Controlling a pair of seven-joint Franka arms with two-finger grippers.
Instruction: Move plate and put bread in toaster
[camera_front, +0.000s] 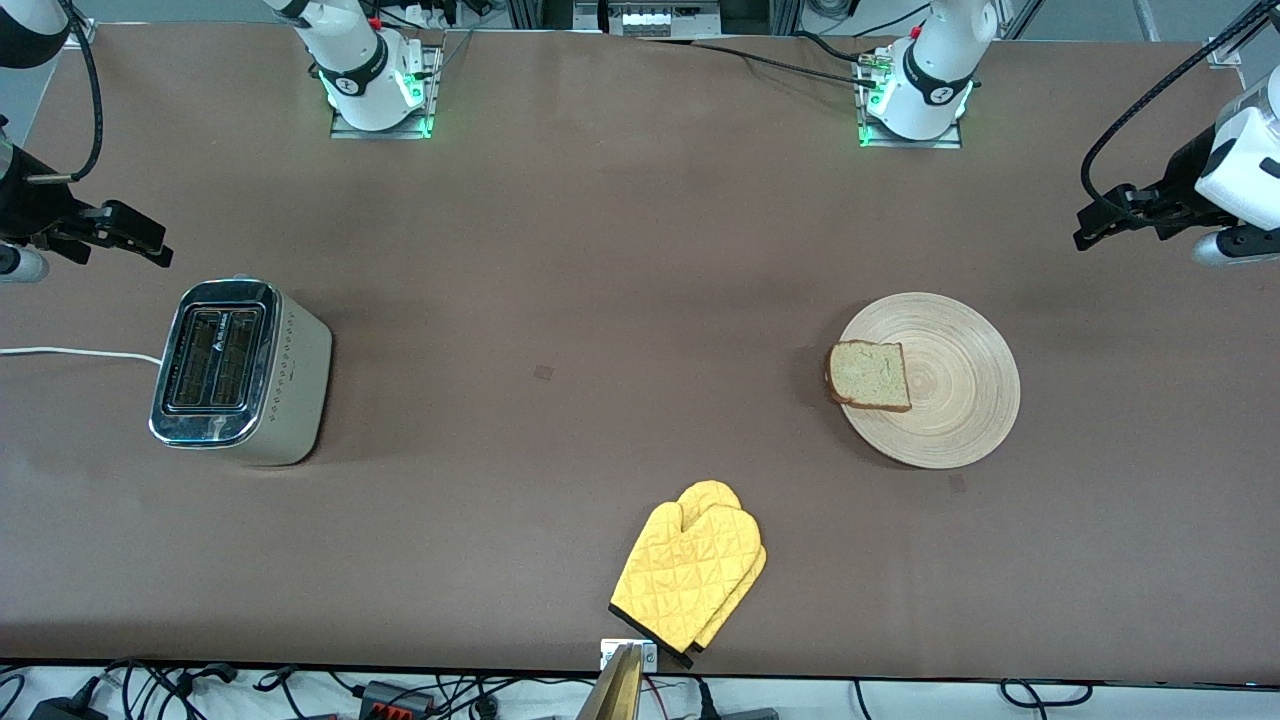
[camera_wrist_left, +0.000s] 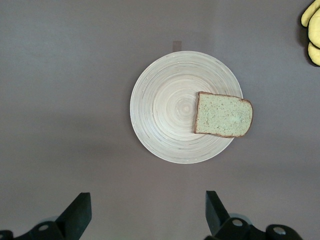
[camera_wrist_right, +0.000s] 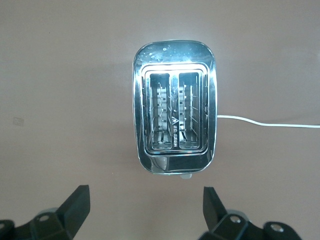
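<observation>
Desk (camera_front: 600, 300): matte brown, plain, with a few small darker square marks.
Plate (camera_front: 960, 400): light tan wood, fine concentric ring grain.
Bread (camera_front: 870, 375): pale, green-grey speckled crumb, dark brown crust; lay on the plate's edge.
Toaster (camera_front: 285, 385): cream-beige sides, mirror chrome top, dark slots, a row of small dots; white cord (camera_front: 70, 352).
Oven mitts (camera_front: 690, 575): bright yellow, diamond quilting, black cuff trim.
Left gripper (camera_wrist_left: 147, 215) and right gripper (camera_wrist_right: 145, 212): black.
</observation>
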